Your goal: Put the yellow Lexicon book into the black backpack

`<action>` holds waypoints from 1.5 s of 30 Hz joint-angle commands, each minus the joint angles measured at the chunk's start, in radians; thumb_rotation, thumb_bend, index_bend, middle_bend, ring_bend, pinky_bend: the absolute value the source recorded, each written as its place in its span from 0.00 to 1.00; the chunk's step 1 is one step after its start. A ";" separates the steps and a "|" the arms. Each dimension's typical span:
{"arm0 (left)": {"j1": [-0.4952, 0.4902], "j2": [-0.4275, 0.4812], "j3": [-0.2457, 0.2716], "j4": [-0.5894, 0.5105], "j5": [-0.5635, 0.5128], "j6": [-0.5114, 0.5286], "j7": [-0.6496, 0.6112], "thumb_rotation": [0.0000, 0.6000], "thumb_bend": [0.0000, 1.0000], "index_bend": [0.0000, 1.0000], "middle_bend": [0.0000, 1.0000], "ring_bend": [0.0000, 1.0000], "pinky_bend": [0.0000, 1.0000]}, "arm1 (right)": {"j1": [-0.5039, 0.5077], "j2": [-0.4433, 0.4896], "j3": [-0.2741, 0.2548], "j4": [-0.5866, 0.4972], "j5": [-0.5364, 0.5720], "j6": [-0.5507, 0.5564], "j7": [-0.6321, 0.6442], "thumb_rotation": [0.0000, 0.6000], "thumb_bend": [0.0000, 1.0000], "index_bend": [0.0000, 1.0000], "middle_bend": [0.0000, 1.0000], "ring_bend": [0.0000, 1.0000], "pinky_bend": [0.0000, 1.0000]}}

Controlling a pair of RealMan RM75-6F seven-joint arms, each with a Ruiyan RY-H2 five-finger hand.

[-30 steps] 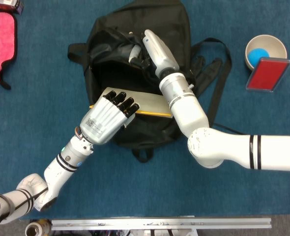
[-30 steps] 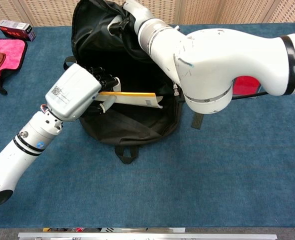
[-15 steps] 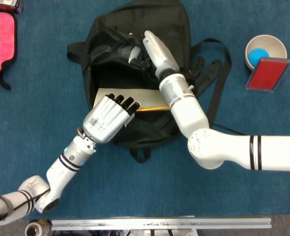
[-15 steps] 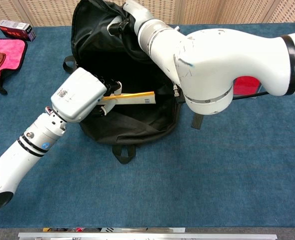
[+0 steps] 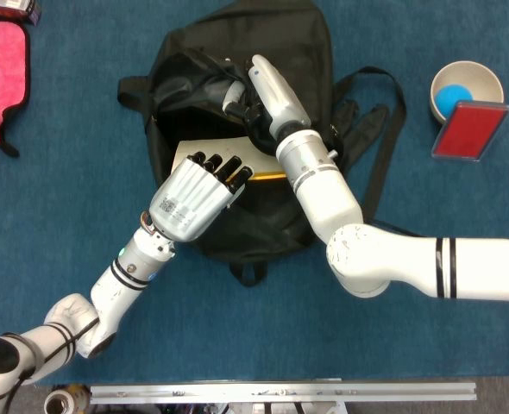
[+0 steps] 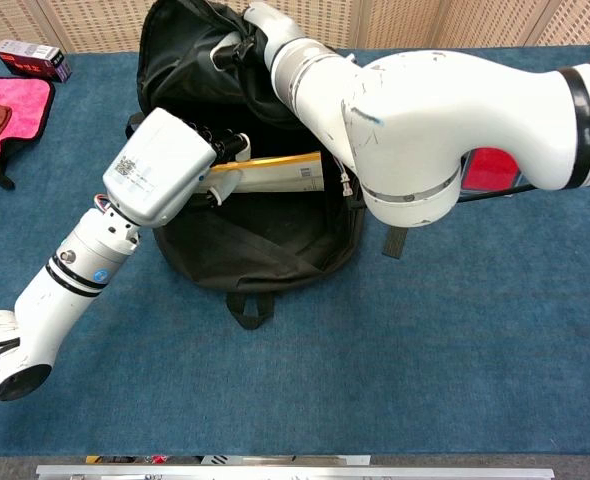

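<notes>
The black backpack (image 5: 280, 52) (image 6: 275, 250) lies flat on the blue table, its mouth held wide. The yellow Lexicon book (image 5: 204, 153) (image 6: 280, 172) is held tilted, partly inside that opening, pale cover up and yellow edge toward me. My left hand (image 5: 192, 197) (image 6: 165, 175) grips the book's near end, fingers curled over the cover. My right hand (image 5: 267, 86) (image 6: 265, 30) reaches in from above and holds up the bag's upper flap fabric. The book's far end shows inside the bag.
A bowl (image 5: 489, 80) holding a blue ball sits at the far right with a red flat case (image 5: 470, 129) leaning on it. A pink cloth (image 5: 0, 60) (image 6: 10, 110) lies at the far left, a small box (image 6: 33, 58) beyond it. Backpack straps (image 5: 384, 138) trail right.
My left hand has pushed the book up and farther into the backpack opening; less of the book shows. The right hand keeps holding the flap in much the same place.
</notes>
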 commanded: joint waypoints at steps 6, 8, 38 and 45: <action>-0.016 -0.038 -0.026 0.052 -0.022 0.019 -0.021 1.00 0.47 0.82 0.88 0.77 0.95 | 0.000 0.004 0.008 0.000 0.016 0.003 0.003 1.00 1.00 0.63 0.64 0.65 0.87; -0.018 -0.044 -0.037 0.057 -0.032 0.028 -0.029 1.00 0.47 0.82 0.88 0.77 0.95 | -0.001 0.005 0.010 0.000 0.020 0.000 0.007 1.00 1.00 0.63 0.64 0.65 0.87; -0.017 -0.117 0.047 0.185 -0.020 -0.011 0.045 1.00 0.36 0.71 0.82 0.73 0.95 | -0.010 0.025 0.024 -0.004 0.072 -0.026 0.045 1.00 1.00 0.63 0.64 0.65 0.87; -0.006 -0.109 0.051 0.144 -0.032 -0.035 0.093 1.00 0.30 0.65 0.80 0.72 0.95 | -0.010 0.027 0.018 0.000 0.079 -0.032 0.046 1.00 1.00 0.63 0.64 0.65 0.87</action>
